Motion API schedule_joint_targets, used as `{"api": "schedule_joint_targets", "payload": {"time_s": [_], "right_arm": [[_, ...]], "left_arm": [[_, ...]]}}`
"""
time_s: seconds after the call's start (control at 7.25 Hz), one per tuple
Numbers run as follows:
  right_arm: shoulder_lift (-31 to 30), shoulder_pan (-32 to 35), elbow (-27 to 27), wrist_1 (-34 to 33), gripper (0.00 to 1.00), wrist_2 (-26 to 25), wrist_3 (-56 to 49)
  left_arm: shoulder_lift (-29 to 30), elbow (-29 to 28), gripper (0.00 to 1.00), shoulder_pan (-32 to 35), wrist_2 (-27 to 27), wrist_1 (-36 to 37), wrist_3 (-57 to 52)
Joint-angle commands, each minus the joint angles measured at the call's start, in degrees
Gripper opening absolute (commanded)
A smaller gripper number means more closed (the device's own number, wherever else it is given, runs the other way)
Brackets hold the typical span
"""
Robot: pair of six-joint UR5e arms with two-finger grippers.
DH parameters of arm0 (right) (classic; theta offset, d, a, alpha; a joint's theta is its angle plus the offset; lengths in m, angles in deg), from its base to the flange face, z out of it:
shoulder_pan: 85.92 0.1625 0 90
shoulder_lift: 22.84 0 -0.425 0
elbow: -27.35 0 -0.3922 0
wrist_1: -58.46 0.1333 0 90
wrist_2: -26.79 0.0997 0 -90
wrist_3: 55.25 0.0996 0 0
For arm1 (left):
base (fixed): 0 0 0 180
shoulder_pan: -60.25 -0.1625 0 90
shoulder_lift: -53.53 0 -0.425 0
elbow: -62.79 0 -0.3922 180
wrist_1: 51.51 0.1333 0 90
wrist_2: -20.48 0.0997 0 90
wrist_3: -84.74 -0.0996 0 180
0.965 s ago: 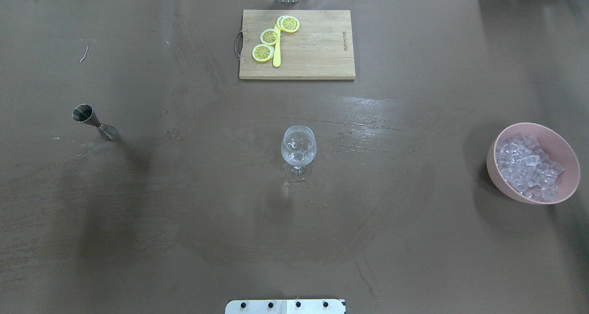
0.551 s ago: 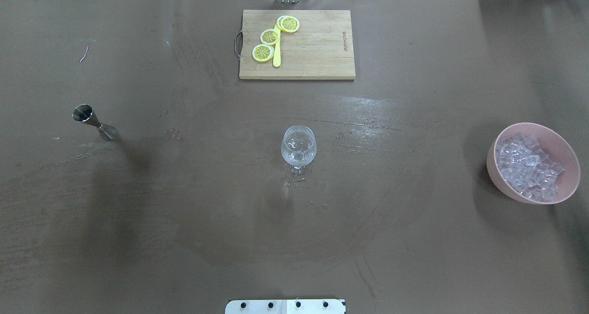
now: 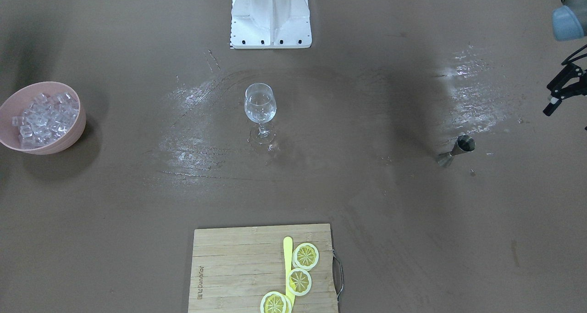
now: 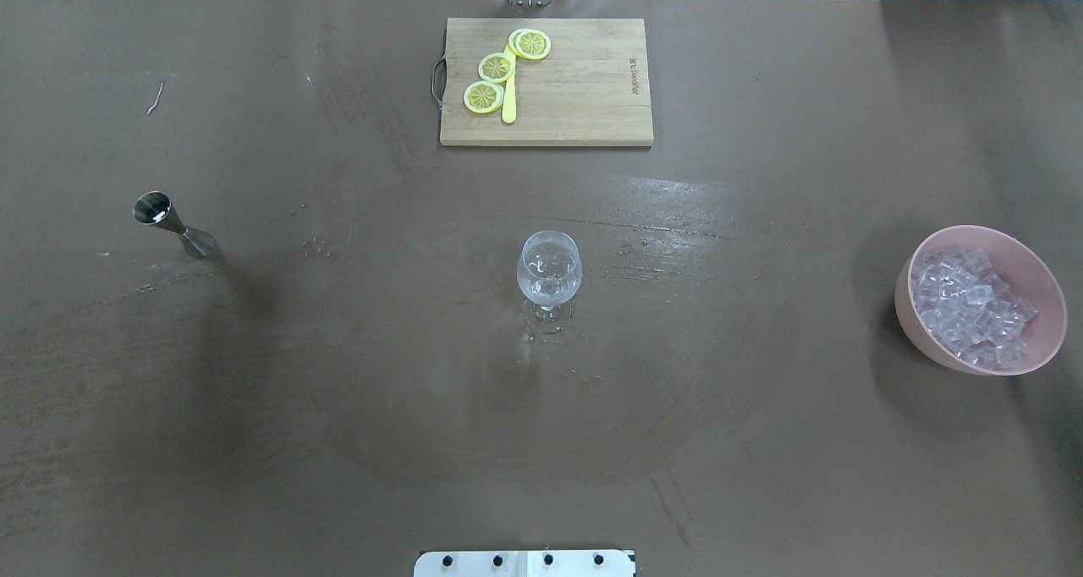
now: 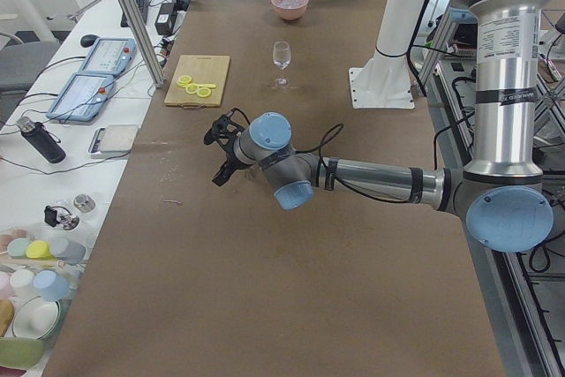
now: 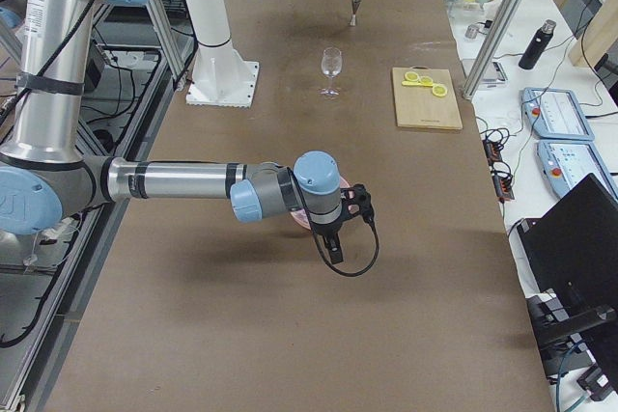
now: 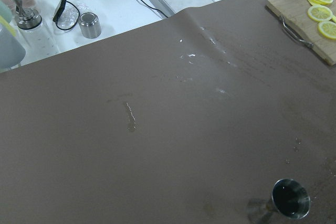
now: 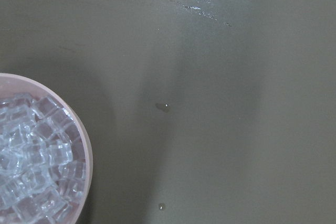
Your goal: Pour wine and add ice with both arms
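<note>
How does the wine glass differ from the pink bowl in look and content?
The wine glass is clear and stemmed; the pink bowl is opaque and stemless. The bowl is full of ice cubes; the glass's content is hard to see. Both stand on the table.

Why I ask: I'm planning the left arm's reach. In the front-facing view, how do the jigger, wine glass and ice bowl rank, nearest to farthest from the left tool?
From the left tool:
1. jigger, view's right side.
2. wine glass, mid-table.
3. ice bowl, view's far left edge.
</note>
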Motion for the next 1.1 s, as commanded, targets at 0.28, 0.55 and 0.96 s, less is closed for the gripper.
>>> {"api": "schedule_joint_targets", "payload": {"time_s": [0.28, 0.55, 0.96], "right_arm": [[-0.09, 0.03, -0.01, 0.00, 1.00, 0.00, 0.00], [-0.09, 0.03, -0.09, 0.00, 1.00, 0.00, 0.00], [-0.18, 0.03, -0.18, 0.00, 1.00, 0.00, 0.00]], "left_arm": [[-5.55, 6.31, 0.99, -14.50, 18.16, -2.95, 7.49], [-8.79, 7.47, 0.99, -20.92, 25.02, -7.41, 9.97], [-9.42, 7.38, 0.99, -28.40, 34.69, -8.67, 11.73]]}}
